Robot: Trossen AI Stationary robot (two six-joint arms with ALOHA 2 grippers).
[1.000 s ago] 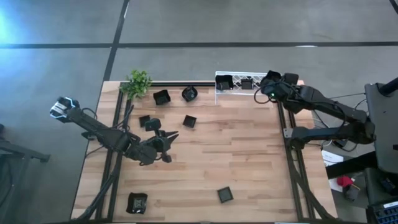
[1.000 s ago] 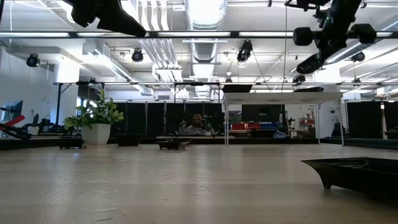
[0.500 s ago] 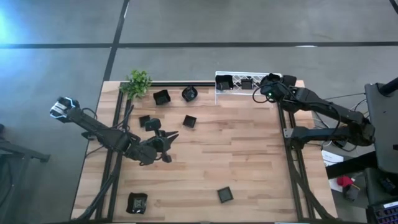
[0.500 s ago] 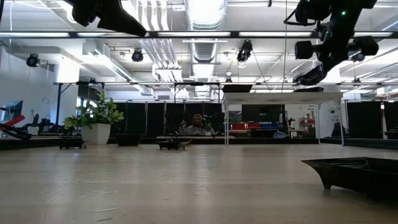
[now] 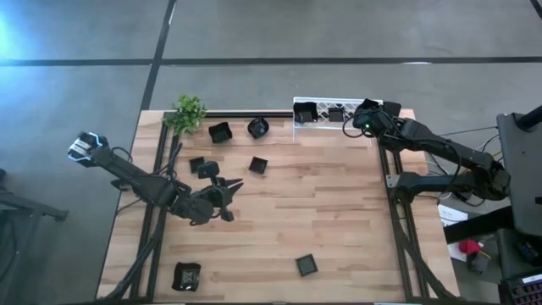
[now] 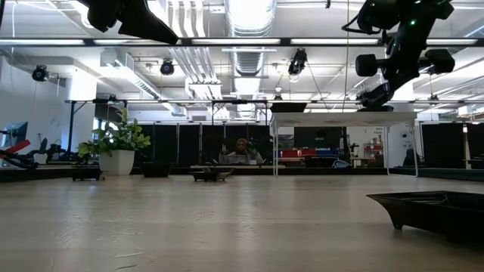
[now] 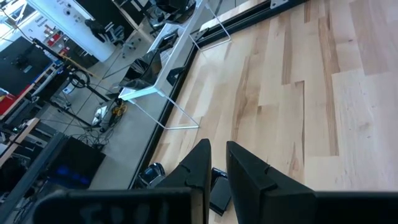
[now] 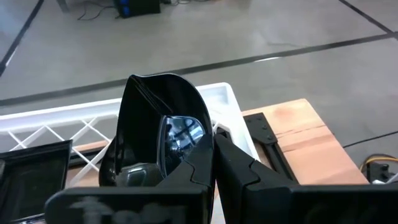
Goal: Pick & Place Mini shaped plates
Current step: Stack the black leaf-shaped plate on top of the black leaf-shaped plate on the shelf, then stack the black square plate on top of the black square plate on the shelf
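Several small black plates lie flat on the wooden table: two near the far edge (image 5: 220,131) (image 5: 258,127), one mid-table (image 5: 258,164), one beside my left gripper (image 5: 201,167), two near the near edge (image 5: 306,265) (image 5: 186,275). Two more sit in the white lattice rack (image 5: 326,121). My right gripper (image 8: 214,155) is above the rack's right end, shut on a glossy black plate (image 8: 158,118). My left gripper (image 7: 217,155) is slightly open and hovers over the table's left half (image 5: 227,196). My right gripper pinches the glossy plate by its rim (image 8: 202,146) between the two fingers. The plate stands on edge beyond the fingertips, its hollow side facing the camera. It is lowered onto the rack's right end (image 8: 227,99).
A small green plant (image 5: 188,112) stands at the far left corner. Black rails run along the table's left and right sides. The middle and right half of the table (image 5: 339,203) is bare wood. In the low view one plate (image 6: 439,211) sits close at the right.
My right gripper, still holding the plate, has shifted a little toward the rack and sunk slightly, turning at the wrist. My left arm has kept still.
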